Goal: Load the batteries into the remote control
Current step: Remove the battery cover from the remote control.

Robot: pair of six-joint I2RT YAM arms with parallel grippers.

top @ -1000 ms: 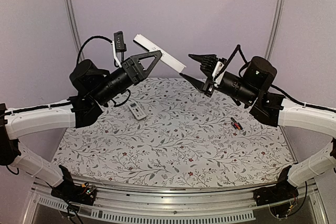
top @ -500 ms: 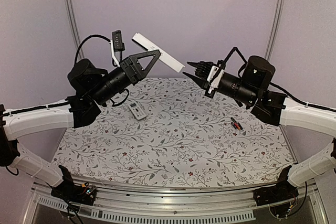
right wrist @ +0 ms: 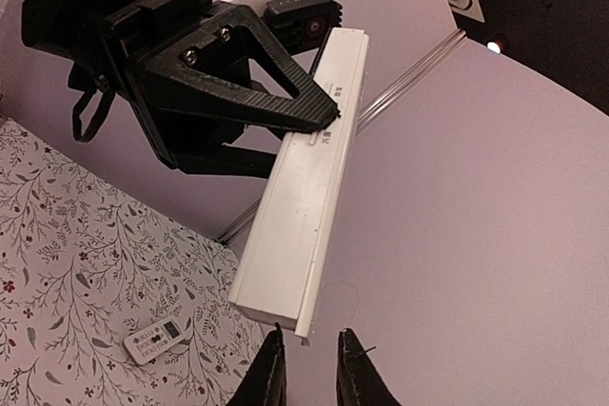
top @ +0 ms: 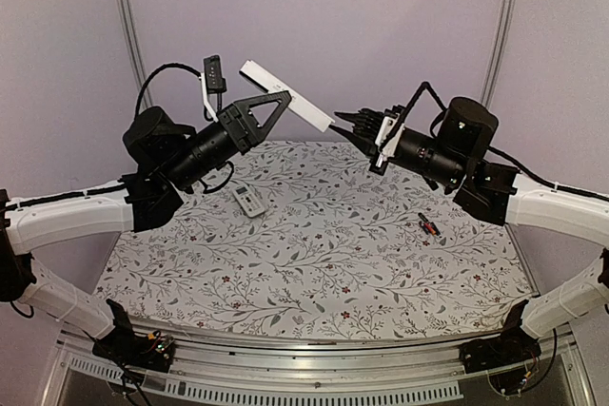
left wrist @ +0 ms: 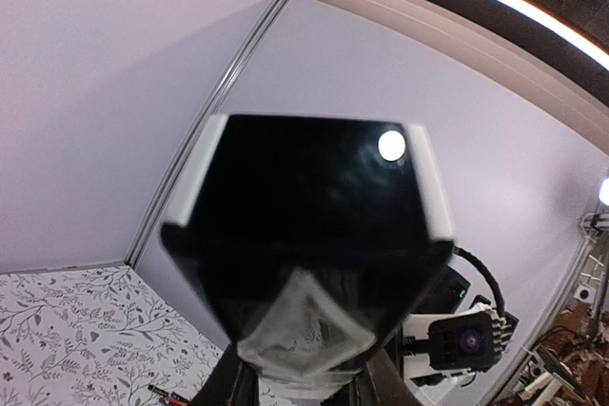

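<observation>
Batteries (top: 427,225): slim black cylinders with a red band, lying together on the right part of the floral-patterned bench (top: 333,273), well apart from both arms. They are too small in the top view to count. The left wrist view catches them as a dark sliver with red at its lower edge (left wrist: 166,394). The right wrist view does not include them.

Small remote (top: 249,201): white, flat on the left-centre of the bench under the raised left arm. The top view and the right wrist view (right wrist: 157,338) show its display window and buttons.

Left gripper (top: 284,98): raised above the far edge of the bench, fingers clamped across a long white remote (top: 309,109). The remote is held in the air and slopes down toward the right arm. The right wrist view gives the grip best, with one triangular black finger (right wrist: 285,92) pressed on the flat white back of the remote (right wrist: 304,206) and the other behind it. In the left wrist view a glossy dark face with white edges (left wrist: 304,235) fills the frame, apparently the same remote seen end-on.

Right gripper (top: 338,125): also raised, pointing at the lower end of the long remote. From above the fingers look nearly together. The right wrist view (right wrist: 309,335) shows the two tips a narrow gap apart with nothing between them, just below the remote's near corner. Whether they touch it cannot be told.

Far side: plain lilac walls with a metal corner post (top: 128,35).
</observation>
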